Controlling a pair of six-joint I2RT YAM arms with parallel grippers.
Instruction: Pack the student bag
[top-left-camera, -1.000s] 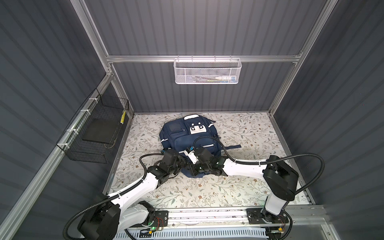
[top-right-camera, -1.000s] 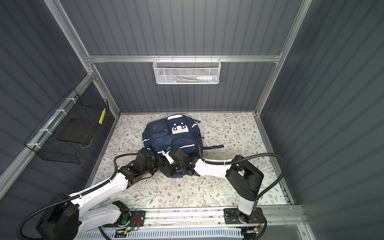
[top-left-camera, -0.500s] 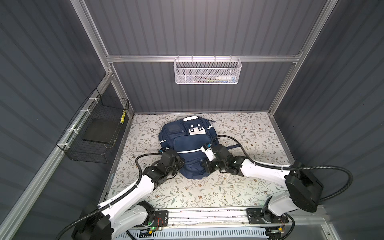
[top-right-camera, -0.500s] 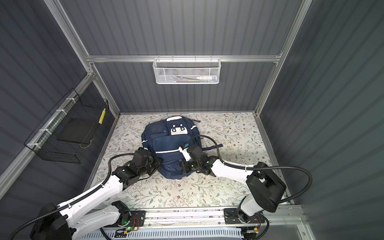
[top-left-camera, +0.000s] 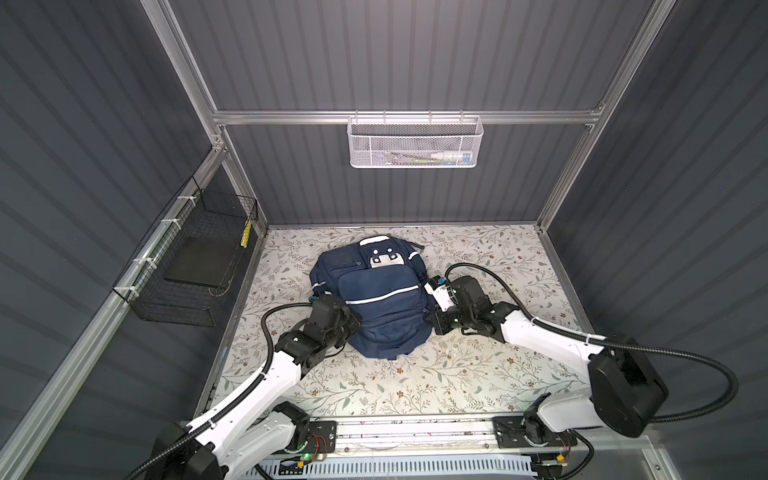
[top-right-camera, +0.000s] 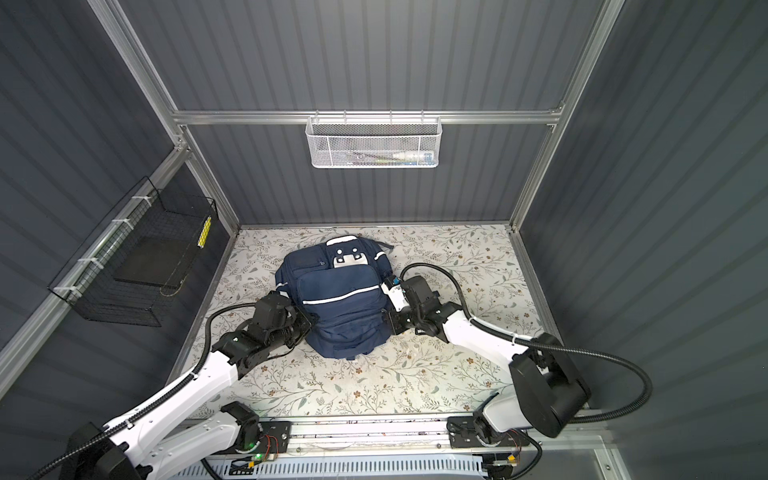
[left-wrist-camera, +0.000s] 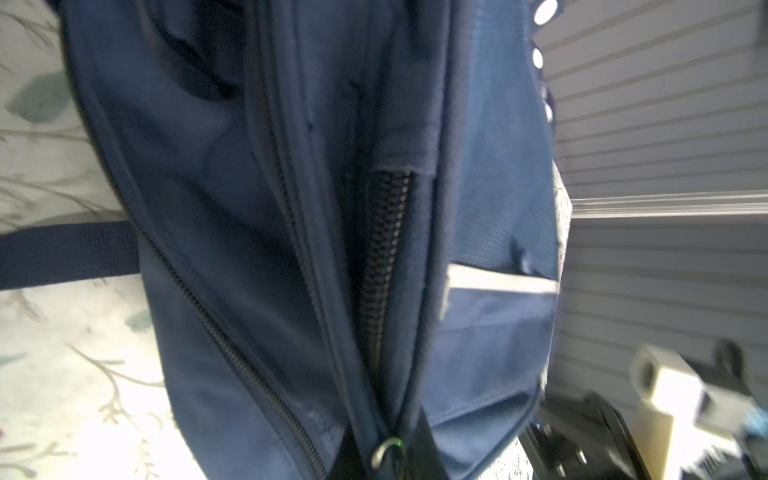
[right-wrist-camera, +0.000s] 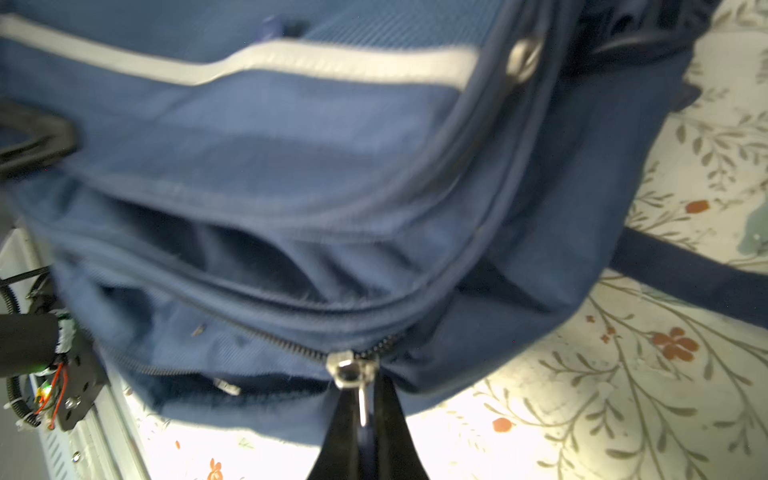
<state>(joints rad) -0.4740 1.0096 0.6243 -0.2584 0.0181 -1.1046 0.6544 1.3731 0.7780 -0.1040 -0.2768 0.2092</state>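
The navy student bag (top-left-camera: 374, 299) (top-right-camera: 340, 299) lies front up on the floral table, with white stripes and a white patch near its far end. My left gripper (top-left-camera: 353, 328) (top-right-camera: 309, 322) presses against the bag's near left side. In the left wrist view it (left-wrist-camera: 388, 457) is shut on a small metal zip ring (left-wrist-camera: 386, 451) between two blue seams. At the bag's near right side, my right gripper (top-left-camera: 432, 322) (top-right-camera: 388, 322) is shut on a silver zip pull (right-wrist-camera: 362, 399) below its slider (right-wrist-camera: 351, 370).
A white mesh basket (top-left-camera: 414, 143) with pens hangs on the back wall. A black wire basket (top-left-camera: 195, 266) holding a dark flat item is fixed to the left wall. A bag strap (right-wrist-camera: 685, 274) trails over the table. The arms' base rail (top-left-camera: 415, 432) runs along the front edge.
My right gripper has travelled from the bag's near middle out to its right side with the zip pull. The left gripper has closed at the bag's left side. The bag has shifted slightly.
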